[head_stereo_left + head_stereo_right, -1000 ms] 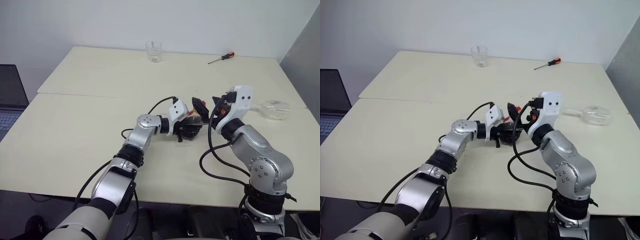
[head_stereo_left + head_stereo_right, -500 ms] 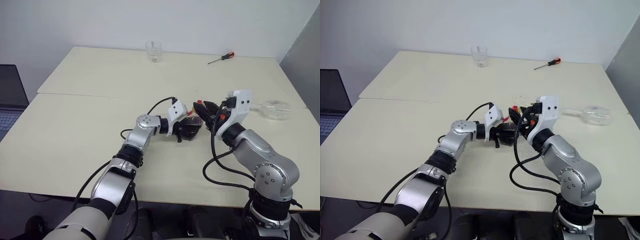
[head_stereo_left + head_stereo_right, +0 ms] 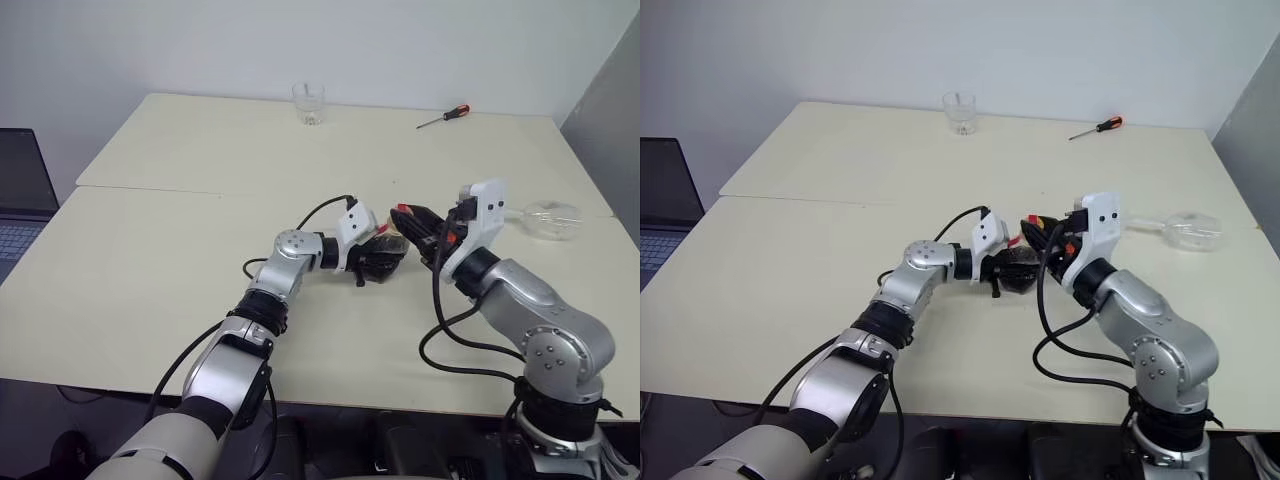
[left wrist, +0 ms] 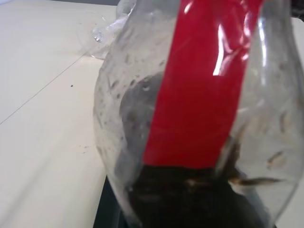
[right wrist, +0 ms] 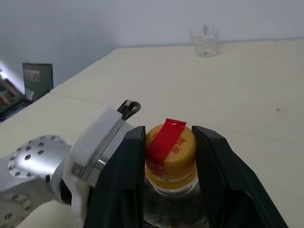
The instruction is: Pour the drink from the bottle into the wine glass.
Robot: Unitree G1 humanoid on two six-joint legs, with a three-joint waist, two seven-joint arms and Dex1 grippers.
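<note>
My left claw (image 3: 385, 262) clamps the bottle (image 4: 199, 118), dark drink (image 4: 190, 199) low inside; my right claw (image 5: 168, 147) pinches its yellow cap (image 5: 170, 142). The wine glass (image 3: 548, 219) lies empty.

bottle (image 4: 199, 118) cut off by frame edges, laptop (image 3: 18, 195) cropped at edge

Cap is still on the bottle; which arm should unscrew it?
Right. The right gripper already clamps the yellow cap, while the left gripper is shut on the bottle, steadying it.
</note>
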